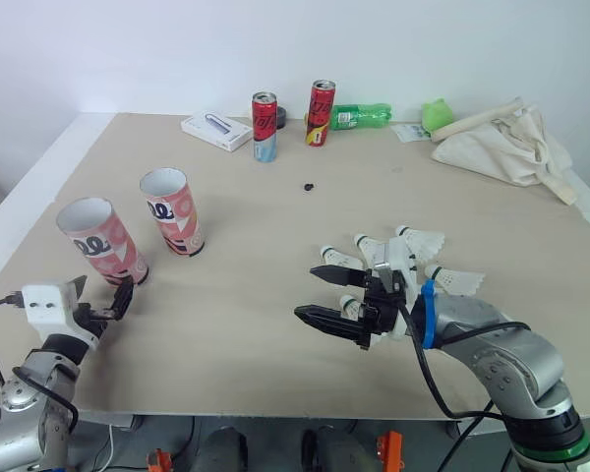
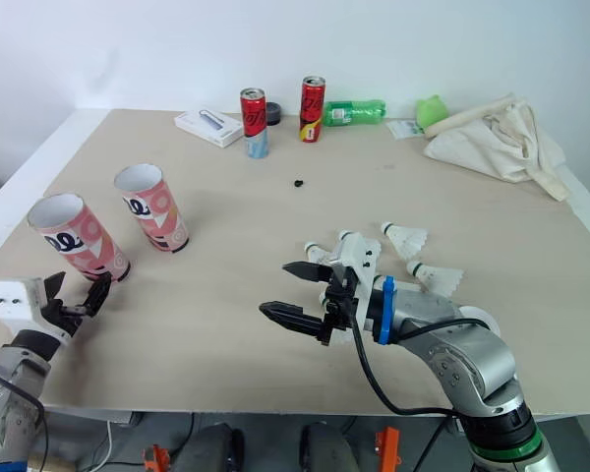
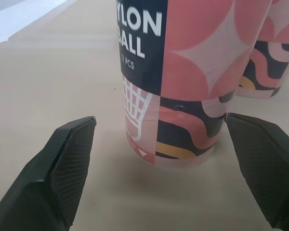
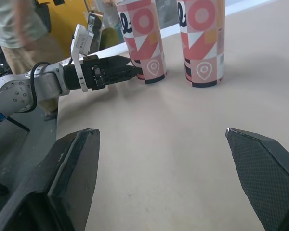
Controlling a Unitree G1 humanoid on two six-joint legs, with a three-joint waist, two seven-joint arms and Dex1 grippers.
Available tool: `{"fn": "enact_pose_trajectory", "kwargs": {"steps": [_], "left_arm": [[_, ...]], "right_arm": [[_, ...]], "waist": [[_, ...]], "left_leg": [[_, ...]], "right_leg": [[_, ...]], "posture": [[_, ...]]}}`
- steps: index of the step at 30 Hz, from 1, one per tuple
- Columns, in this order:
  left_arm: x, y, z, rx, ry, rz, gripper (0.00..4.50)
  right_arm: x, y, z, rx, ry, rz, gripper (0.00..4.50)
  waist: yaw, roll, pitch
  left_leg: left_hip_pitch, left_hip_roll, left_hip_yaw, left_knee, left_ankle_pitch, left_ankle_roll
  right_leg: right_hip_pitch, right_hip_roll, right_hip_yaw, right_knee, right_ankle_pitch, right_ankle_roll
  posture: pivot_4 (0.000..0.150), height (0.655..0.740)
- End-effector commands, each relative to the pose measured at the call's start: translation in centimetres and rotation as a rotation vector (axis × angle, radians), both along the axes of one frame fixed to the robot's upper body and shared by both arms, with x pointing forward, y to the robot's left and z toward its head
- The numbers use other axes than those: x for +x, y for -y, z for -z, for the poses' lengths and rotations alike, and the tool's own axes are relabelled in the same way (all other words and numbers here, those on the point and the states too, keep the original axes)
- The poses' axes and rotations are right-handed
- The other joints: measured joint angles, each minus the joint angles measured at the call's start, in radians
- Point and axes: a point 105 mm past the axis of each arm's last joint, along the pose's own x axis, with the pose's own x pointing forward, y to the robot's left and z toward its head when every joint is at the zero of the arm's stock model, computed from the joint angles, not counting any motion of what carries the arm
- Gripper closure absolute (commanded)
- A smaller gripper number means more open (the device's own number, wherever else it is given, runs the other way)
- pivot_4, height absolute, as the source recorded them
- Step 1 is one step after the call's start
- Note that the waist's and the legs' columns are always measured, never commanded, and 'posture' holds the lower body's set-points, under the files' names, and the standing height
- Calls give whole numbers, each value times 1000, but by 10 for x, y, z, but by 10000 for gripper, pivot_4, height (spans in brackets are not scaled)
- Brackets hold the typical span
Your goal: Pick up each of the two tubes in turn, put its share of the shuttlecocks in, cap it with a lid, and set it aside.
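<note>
Tube (image 1: 100,239) nearest the table (image 1: 256,221) edge faces the spread left gripper (image 1: 105,287).

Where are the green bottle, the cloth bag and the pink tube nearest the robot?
green bottle (image 1: 369,115): left eye view, mid body.
cloth bag (image 1: 501,147): left eye view, crumpled middle.
nearest pink tube (image 1: 108,251): left eye view, printed side.

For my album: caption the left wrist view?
Open left gripper faces a pink shuttlecock tube standing on the table.
</note>
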Motion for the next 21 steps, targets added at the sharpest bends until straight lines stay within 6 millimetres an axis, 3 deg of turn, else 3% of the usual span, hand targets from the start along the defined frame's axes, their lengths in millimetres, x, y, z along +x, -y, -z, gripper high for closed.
{"fn": "enact_pose_trajectory", "kwargs": {"steps": [1,6,21], "left_arm": [[6,-2,-15,47,54,8,831],[14,8,-20,72,79,56,831],[33,2,-33,85,126,28,831]], "right_arm": [[-4,0,-14,16,57,-14,0],[-6,0,-13,10,50,-25,0],[-6,2,-10,0,39,0,0]], "waist": [[0,0,0],[0,0,0],[0,0,0]], "left_leg": [[0,0,0,0,0,0],[0,0,0,0,0,0],[0,0,0,0,0,0]], "right_leg": [[0,0,0,0,0,0],[0,0,0,0,0,0],[0,0,0,0,0,0]], "posture": [[1500,7324],[1500,7324],[1500,7324]]}}
